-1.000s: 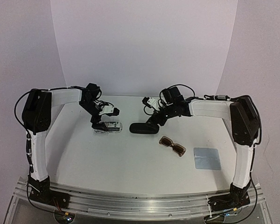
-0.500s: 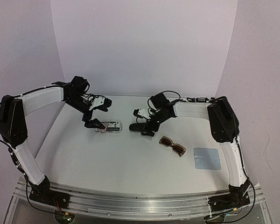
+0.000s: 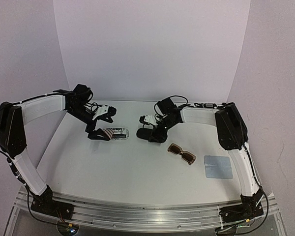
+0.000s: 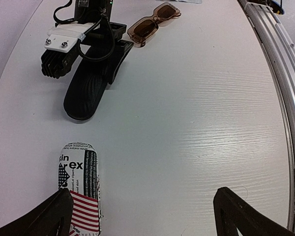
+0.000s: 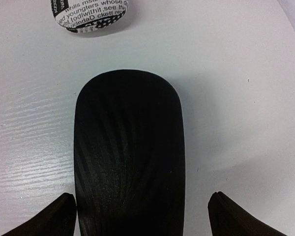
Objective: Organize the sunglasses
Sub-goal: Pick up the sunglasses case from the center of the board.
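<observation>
so far nothing looks sorted: my left gripper (image 4: pixel 145 220) gapes wide at the striped case (image 4: pixel 80 184), my right gripper (image 5: pixel 142 216) wide around the black case (image 5: pixel 129 147); the brown sunglasses (image 3: pixel 181 154) lie loose, nearer and right; white pair unseen.

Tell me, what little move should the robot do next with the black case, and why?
Probably close the right end effector on the black case. Its open fingers stand on either side of the case's end, not yet gripping it. The case is shut, and the brown sunglasses lie loose beside it, so holding the case steady seems the likely first step.
</observation>
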`<action>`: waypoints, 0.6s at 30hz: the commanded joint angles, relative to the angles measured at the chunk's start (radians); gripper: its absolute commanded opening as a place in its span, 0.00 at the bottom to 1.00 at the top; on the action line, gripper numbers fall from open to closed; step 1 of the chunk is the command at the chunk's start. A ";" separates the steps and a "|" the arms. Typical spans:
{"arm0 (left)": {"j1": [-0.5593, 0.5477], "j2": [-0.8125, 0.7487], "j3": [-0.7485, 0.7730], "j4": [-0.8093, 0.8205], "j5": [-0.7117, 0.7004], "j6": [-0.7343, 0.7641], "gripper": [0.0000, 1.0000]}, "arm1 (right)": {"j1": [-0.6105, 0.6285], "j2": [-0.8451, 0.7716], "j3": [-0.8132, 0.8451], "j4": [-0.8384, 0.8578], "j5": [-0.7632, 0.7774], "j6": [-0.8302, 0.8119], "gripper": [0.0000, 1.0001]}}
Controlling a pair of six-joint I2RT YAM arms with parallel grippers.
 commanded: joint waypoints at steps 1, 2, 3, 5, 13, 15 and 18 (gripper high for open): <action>-0.001 -0.054 0.005 -0.001 0.060 -0.035 1.00 | -0.018 0.016 -0.008 -0.056 -0.057 -0.001 0.88; -0.001 -0.060 0.007 -0.002 0.074 -0.046 1.00 | -0.018 0.010 -0.017 -0.059 -0.073 0.000 0.81; -0.001 -0.067 0.007 0.000 0.093 -0.062 1.00 | -0.018 0.005 -0.027 -0.060 -0.091 0.004 0.70; -0.001 -0.086 0.000 0.018 0.131 -0.105 0.99 | -0.018 -0.004 -0.039 -0.061 -0.116 0.016 0.52; -0.003 -0.158 -0.074 0.181 0.215 -0.441 0.98 | -0.016 -0.054 -0.039 -0.056 -0.251 0.120 0.23; -0.001 -0.202 -0.110 0.240 0.212 -0.513 0.97 | -0.015 -0.099 -0.024 -0.046 -0.337 0.180 0.20; -0.001 -0.286 -0.175 0.349 0.203 -0.643 0.97 | 0.003 -0.201 -0.048 0.048 -0.430 0.315 0.17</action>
